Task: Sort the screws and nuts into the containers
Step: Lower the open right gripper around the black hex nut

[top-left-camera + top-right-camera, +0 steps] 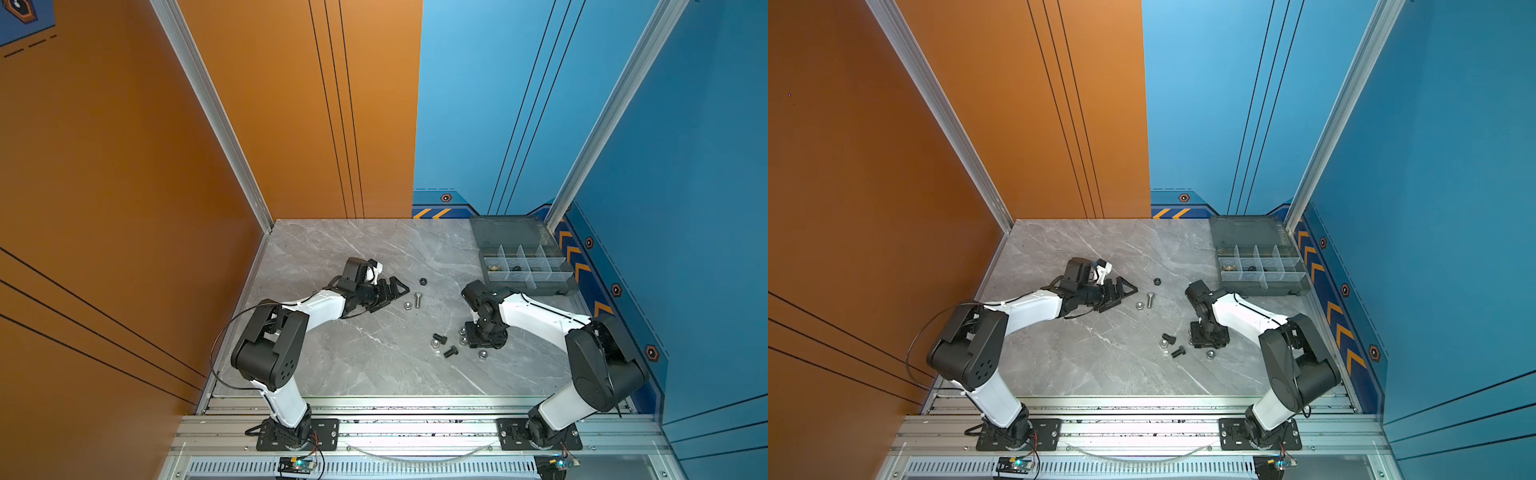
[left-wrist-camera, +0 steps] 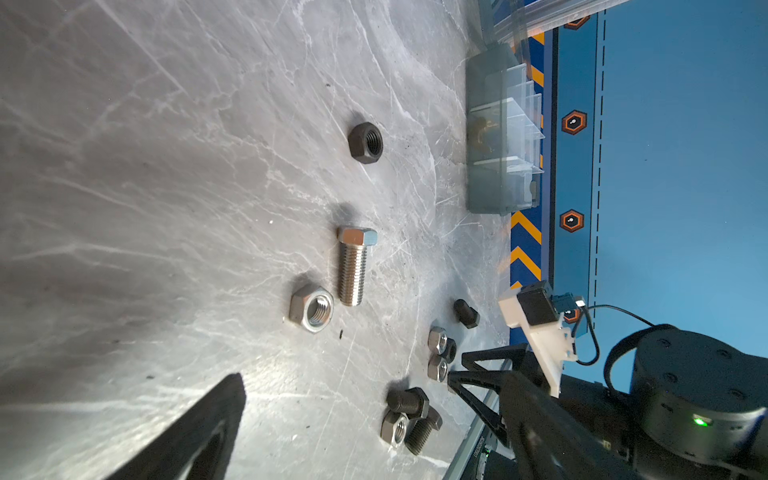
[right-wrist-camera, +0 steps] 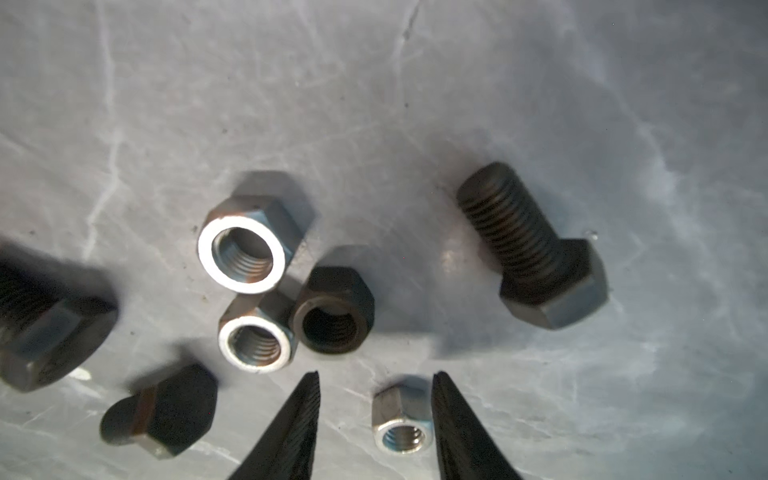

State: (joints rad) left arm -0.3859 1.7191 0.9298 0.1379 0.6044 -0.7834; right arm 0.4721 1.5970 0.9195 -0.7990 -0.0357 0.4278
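I begin with the grey marble table (image 1: 353, 365). The smoky organiser box (image 1: 548, 286) stands open at its far right corner, near the blue wall (image 1: 685, 208). The orange hexagon badges (image 2: 573, 121) on this wall carry a white mark, not letters. The small lettering (image 2: 478, 451) on the aluminium rail (image 2: 459, 465) is too blurred for me to read.

The left gripper (image 1: 390, 297) points toward the middle of the table. Its fingers are spread and nothing is between them. The right gripper (image 1: 484, 338) points down over a loose group of parts near the front.

In both top views the brass wing nuts (image 1: 494, 266) lie in a compartment at the left end of the box. The left wrist view shows them only as a yellow blur through the box wall.

The silver bolt (image 2: 353, 266) lies on its side, just beside a large silver nut (image 2: 311, 309). A black nut (image 2: 365, 141) lies apart from them, closer to the box.

The top views hide what is under the right gripper, so here I need the right wrist view. The two fingers stand apart around a small silver nut (image 3: 401, 419). One finger is at the nut's edge and the other is clear of it, so the nut is not pinched. Just beyond it, two silver nuts (image 3: 241, 249) and a second black nut (image 3: 332, 309) touch each other. A black bolt (image 3: 536, 249) lies apart from this group.
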